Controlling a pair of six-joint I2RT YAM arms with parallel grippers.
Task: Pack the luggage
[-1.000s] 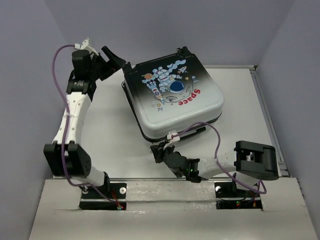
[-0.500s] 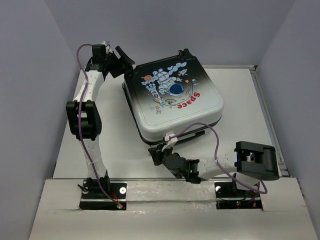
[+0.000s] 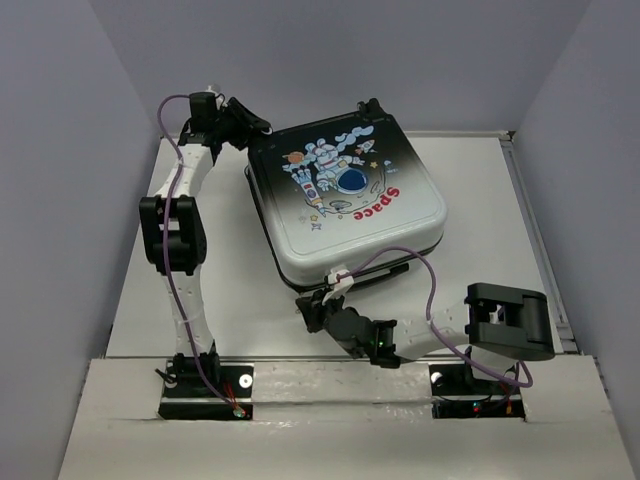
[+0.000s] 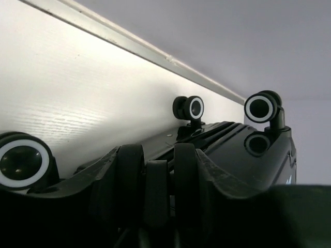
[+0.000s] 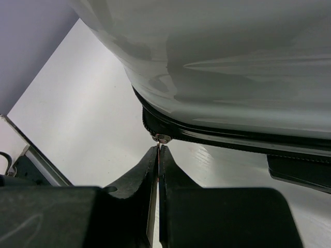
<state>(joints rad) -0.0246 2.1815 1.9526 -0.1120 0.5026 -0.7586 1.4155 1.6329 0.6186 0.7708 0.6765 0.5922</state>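
The luggage lies flat and closed on the table, astronaut and red "Space" print facing up. My left gripper is at its far left corner. In the left wrist view the fingers flank a twin caster wheel and are shut on it. My right gripper is at the near left corner. In the right wrist view it is shut on the thin zipper pull hanging from the slider under the white shell.
Other casters show in the left wrist view. A raised rail borders the table's right side and grey walls close in the back and left. A purple cable loops from the right arm over the luggage's near edge.
My left arm has stretched out and its gripper has moved right onto the luggage's far left corner. My right gripper has stayed at the near left corner, shifting only slightly.
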